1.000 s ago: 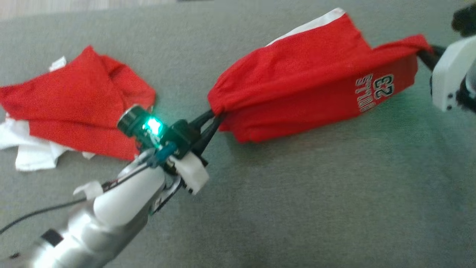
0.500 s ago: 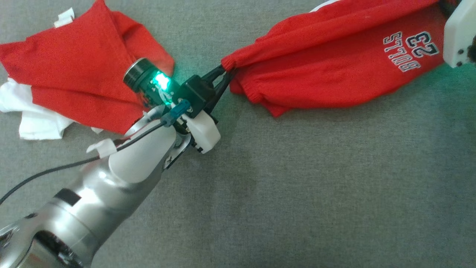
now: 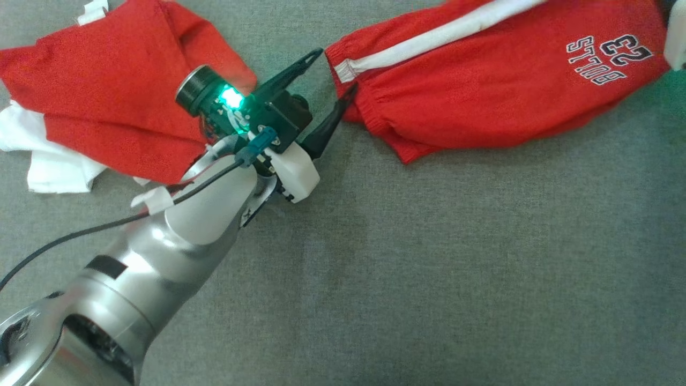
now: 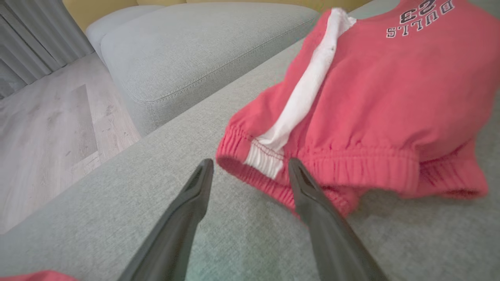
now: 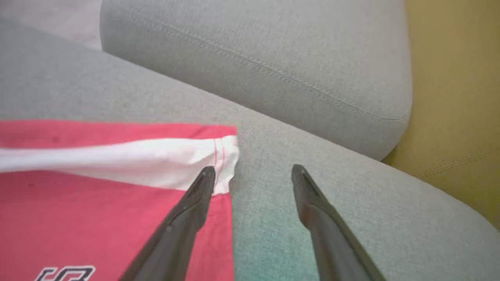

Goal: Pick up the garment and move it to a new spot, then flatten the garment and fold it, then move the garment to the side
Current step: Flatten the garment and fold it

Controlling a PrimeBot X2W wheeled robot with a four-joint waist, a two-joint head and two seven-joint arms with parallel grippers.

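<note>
Both pairs of jaws stand wide and hold nothing. Your left gripper [image 4: 250,168] straddles the waistband corner of the shorts [image 3: 498,91], and your right gripper [image 5: 254,173] sits at the hem corner. Lift each one up and back so no fingertip drags the cloth (one finger of the left overlaps the elastic), then smooth outward from the middle. The shorts lie stretched across the grey sofa [image 3: 429,268], well apart from the red-and-white pile [image 3: 107,91]. They are red, with the white side stripe uppermost, a Bulls 23 print, and a gathered waistband with the under layer poking out.
</note>
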